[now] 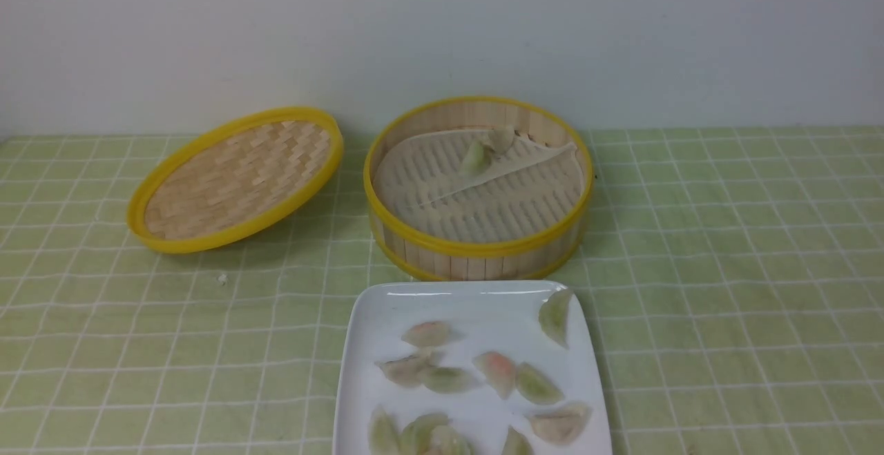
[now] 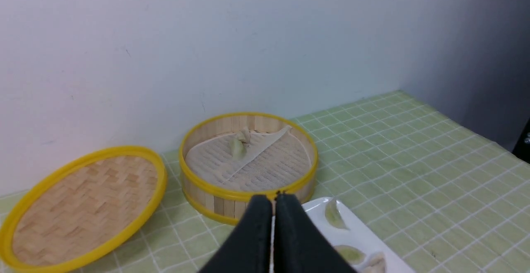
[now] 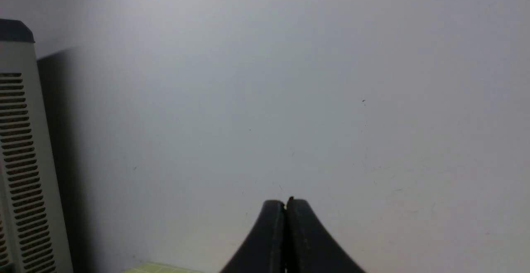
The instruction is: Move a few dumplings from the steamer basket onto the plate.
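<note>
resting w/ a dozen or so dumplings (image 1: 476, 158), 1 basket (image 1: 480, 248), 1 plate (image 1: 469, 303)

Room type can't be pinned down: could be lab, office or home, no clear sign either way. Plain off-white wall (image 1: 442, 41) w/ small marks runs behind a table (image 1: 725, 268) w/ green-&-white checked cloth; tall pale unit w/ slatted vents (image 3: 25, 140) & dark top stands by the wall, prob. an indoor appliance, exact kind unclear.
</note>
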Tool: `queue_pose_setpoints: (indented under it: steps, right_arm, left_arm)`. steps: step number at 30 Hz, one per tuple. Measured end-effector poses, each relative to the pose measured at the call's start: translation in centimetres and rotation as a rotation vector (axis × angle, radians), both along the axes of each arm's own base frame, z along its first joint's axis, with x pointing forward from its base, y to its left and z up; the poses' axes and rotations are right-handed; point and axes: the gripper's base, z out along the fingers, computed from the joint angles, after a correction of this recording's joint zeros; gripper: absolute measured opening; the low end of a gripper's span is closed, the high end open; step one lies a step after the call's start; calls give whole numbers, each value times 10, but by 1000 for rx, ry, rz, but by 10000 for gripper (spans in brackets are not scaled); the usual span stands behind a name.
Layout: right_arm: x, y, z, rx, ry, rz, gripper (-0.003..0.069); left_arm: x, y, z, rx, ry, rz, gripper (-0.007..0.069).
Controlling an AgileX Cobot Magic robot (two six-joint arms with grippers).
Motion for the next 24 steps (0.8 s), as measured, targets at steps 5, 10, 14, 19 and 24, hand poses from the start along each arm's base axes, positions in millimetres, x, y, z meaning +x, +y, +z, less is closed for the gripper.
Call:
queue_pose_setpoints:
  steps: [5,10,14,19,24]
  right_arm:
    - [0,0,0,0,0,0,-15]
    - [0,0,0,1,-2,0,-15]
    - [0,0,0,1,-2,0,-15]
    - [0,0,0,1,-2,0,-15]
    - [0,0,0,1,-2,0,-15]
  left_arm:
    - [1,0,-1,14,-4,1,-6]
    - [13,-8,-21,70,-50,52,-6]
    - [23,-13,-47,105,-116,136,-6]
    - [42,-14,-134,93,-130,329,-6]
    - [47,-11,-195,105,-55,417,-6]
